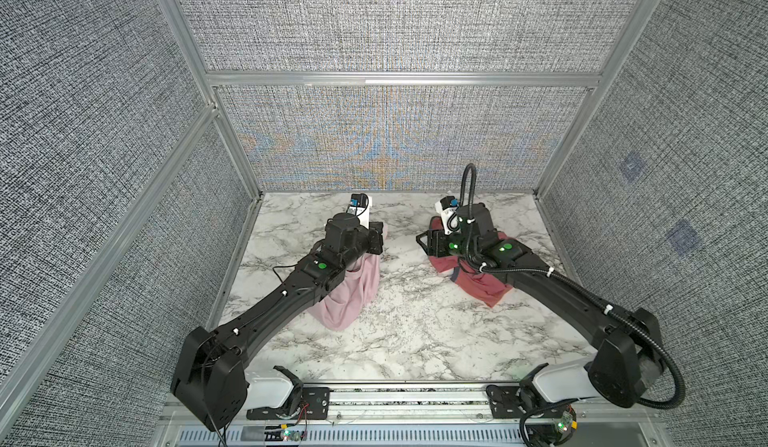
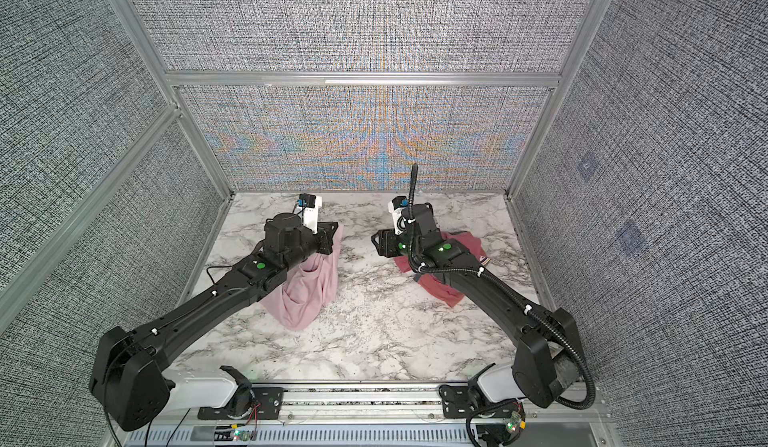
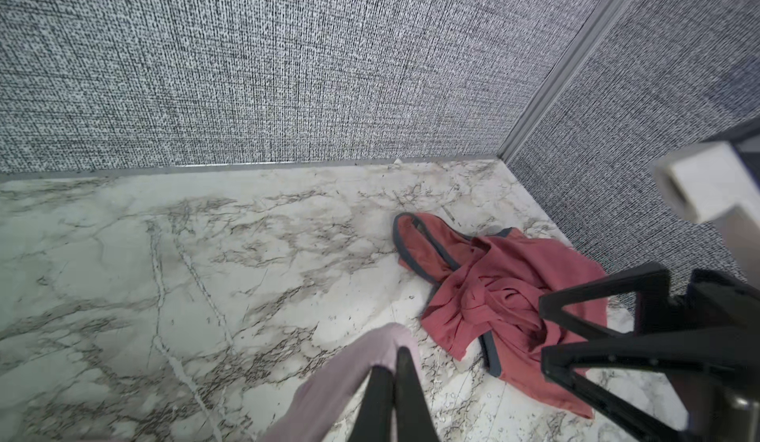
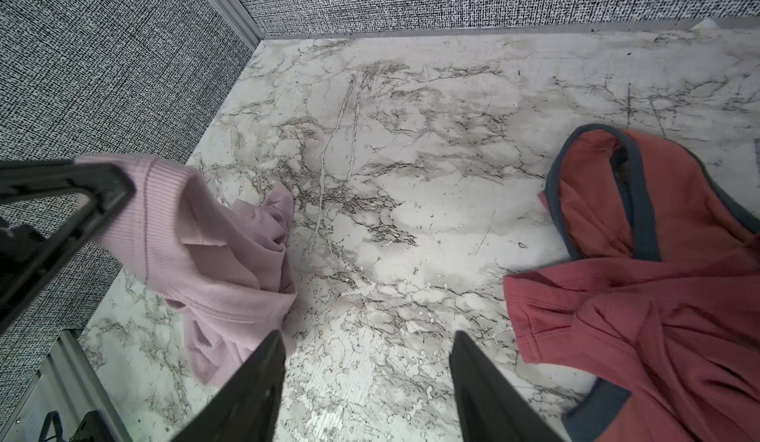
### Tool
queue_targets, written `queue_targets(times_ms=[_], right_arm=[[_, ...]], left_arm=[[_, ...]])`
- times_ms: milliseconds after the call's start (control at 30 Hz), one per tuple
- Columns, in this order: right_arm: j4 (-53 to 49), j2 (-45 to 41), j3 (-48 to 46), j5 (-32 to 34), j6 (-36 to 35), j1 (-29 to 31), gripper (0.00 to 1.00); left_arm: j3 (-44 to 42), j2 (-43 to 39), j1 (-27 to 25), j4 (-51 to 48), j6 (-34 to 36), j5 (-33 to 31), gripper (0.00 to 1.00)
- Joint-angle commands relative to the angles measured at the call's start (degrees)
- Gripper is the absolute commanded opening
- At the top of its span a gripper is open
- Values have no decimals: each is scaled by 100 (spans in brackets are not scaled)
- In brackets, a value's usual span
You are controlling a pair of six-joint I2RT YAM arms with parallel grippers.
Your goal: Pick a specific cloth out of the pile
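The cloth looks soft and light; we pinch its edge. Our left gripper squeezes it; right gripper, at three o'clock, gapes empty.

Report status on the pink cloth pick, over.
Left gripper shut on pink cloth. Cloth hangs apart from red garment. Right gripper open, empty. Nothing in the way.

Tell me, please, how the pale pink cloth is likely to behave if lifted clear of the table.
Probably floppy: the pale pink cloth hangs in folds from the shut left gripper, its lower end bunched on the table. Likely light, since a pinch at one edge carries it. Its ribbed knit seems unlikely to slip.
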Motion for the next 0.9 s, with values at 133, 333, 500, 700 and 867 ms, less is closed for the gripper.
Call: queue_targets(times_ms=[133, 333, 500, 700, 867], right_arm=[[29, 21, 74, -3, 102, 1, 65], [-90, -122, 39, 99, 54, 7, 65], [-151, -193, 39, 137, 36, -2, 65], [-106, -112, 99, 100, 49, -16, 65], [-84, 18, 188, 34, 35, -16, 65]], left_arm=[[653, 782, 205, 574, -56, 716, 0], [1505, 1621, 213, 765, -185, 1301, 0], [1867, 1830, 238, 855, -291, 1637, 0], [1398, 1263, 729, 790, -618, 1767, 0], [414, 239, 1310, 361, -729, 1562, 0]])
